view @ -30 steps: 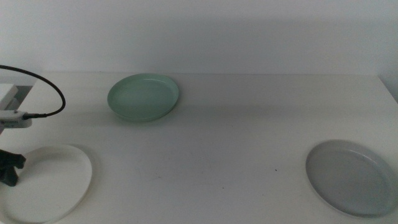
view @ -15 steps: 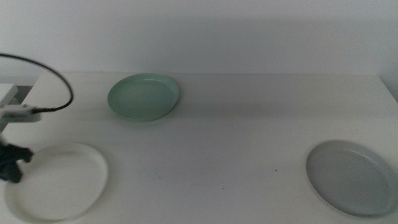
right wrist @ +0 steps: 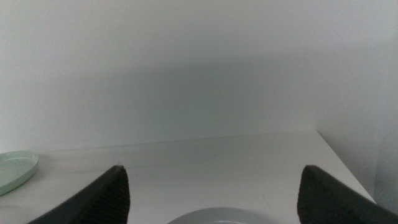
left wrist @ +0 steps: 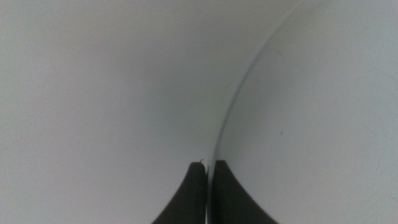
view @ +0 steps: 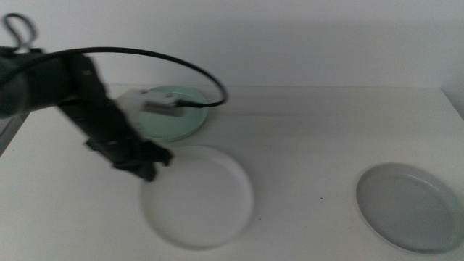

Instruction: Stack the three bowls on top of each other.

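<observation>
Middle view: left gripper pinches white bowl rim.

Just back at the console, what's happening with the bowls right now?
The left pincer is shut on the rim of the white bowl, holding it just in front of the mint green bowl. The light grey bowl sits alone at the table's right, with the right pincer open in front of it. Nothing is stacked yet.
</observation>
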